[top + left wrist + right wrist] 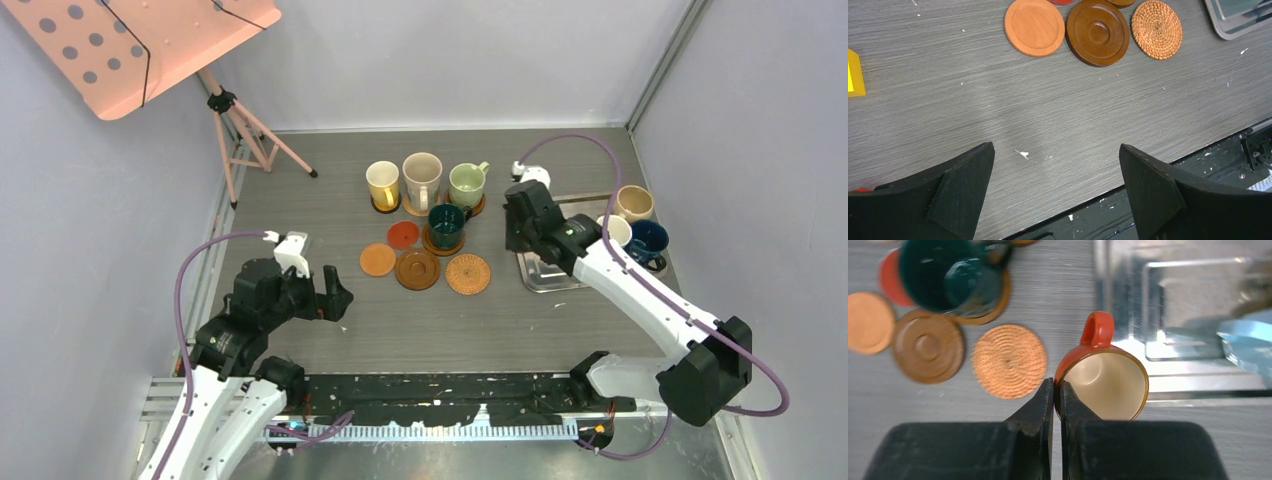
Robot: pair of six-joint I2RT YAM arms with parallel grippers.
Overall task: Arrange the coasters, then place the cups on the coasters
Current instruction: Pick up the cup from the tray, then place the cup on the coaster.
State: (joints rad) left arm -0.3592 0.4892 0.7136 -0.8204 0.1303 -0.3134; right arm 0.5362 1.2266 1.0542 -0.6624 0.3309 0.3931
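Item: small orange-red cup (1103,382), cream inside, handle turned away from the fingers.
Location: above the boundary between the grey table (1068,290) and the left lip of the metal tray (1108,300). It is hidden under the arm in the overhead view, but its base is lifted clear.
Right gripper (1058,385): clamped on the cup's near wall, one finger outside the rim and one inside.
Left gripper (1055,150): spread wide, nothing held, poised over bare table near the front edge.
Vacant coasters: wicker coaster (1009,361), just beside the cup; dark brown ringed coaster (928,346); orange-tan coaster (868,322); red coaster (403,234), partly behind the dark green cup (446,225).
Cups seated: the dark green cup on a brown disc. The yellow cup (383,184), beige cup (422,180) and pale green cup (467,184) are in the back row, each apparently on a disc.
Cups waiting: three at the tray's far side.
Step in hand (judged): the orange-red cup is to be carried to a vacant coaster, the wicker one being nearest.
Method advised: the cup is to be kept level, since a pinch on one wall lets it swing. The tray lip is to be kept clear of during sideways travel, and the dark green cup avoided.
Release: to be made only once the base is centred and flat on the disc.
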